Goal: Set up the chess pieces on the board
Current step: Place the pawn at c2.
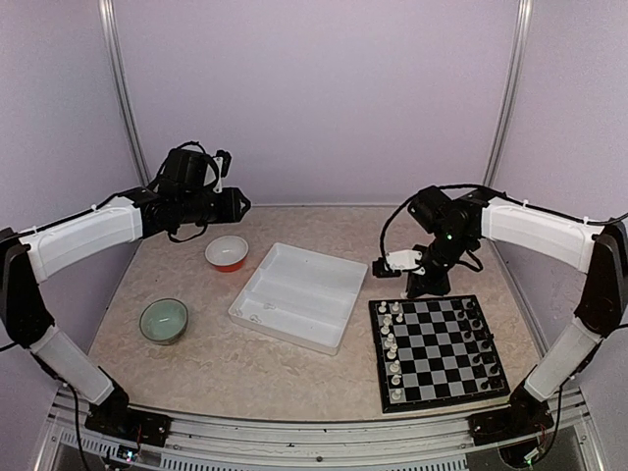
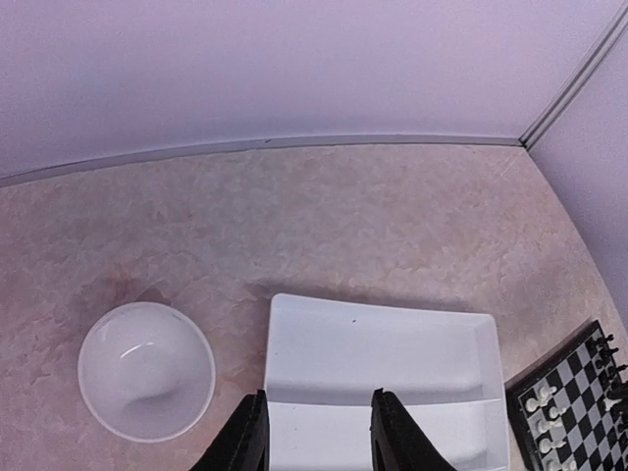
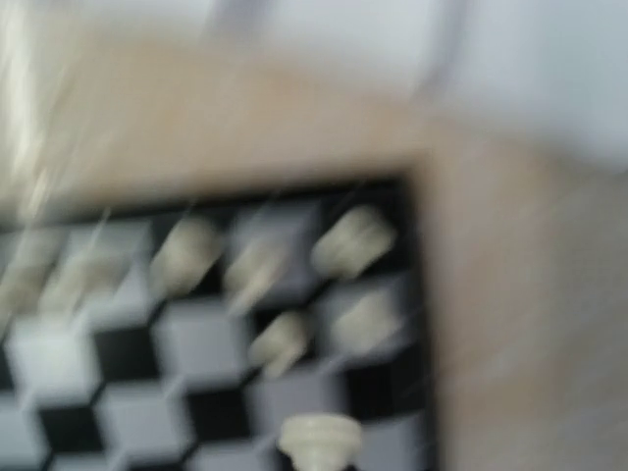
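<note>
The table (image 1: 294,378) holds the board (image 1: 438,354), white tray (image 1: 306,294), red bowl (image 1: 227,253), green bowl (image 1: 163,321).

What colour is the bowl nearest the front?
The bowl is pale green; the top external view shows it best.

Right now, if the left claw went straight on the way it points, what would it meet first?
Most likely the white divided tray: in the wrist view it lies straight beyond the left claw, nothing between. The bowl sits off to one side. Depth is unclear.
</note>
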{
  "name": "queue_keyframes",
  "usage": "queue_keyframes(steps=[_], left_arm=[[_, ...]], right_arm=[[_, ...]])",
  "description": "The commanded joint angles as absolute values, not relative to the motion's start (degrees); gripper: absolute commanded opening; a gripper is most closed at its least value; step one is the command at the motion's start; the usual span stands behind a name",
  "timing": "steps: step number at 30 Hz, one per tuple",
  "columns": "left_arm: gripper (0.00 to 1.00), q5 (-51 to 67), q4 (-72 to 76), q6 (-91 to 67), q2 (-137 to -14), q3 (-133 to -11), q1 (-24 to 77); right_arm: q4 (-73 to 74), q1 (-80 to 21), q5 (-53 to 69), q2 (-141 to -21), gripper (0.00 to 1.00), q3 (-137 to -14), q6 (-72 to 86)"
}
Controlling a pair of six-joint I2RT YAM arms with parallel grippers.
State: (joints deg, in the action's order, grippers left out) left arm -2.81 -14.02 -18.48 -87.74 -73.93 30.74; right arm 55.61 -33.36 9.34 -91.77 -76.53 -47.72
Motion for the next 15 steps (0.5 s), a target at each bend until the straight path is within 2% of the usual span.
queue_keyframes(steps=[1, 15], left_arm=[[0.36, -0.5, -13.83, -15.78, -86.22, -71.46, 27.77], [0.37, 1.46, -14.69, -14.96, -85.69, -71.19, 27.52]], right_arm=[[65.38, -33.57, 3.46, -93.12, 0.0, -72.91, -51.52], [66.9, -37.3, 4.47, -104.95, 0.02, -76.58, -46.68]])
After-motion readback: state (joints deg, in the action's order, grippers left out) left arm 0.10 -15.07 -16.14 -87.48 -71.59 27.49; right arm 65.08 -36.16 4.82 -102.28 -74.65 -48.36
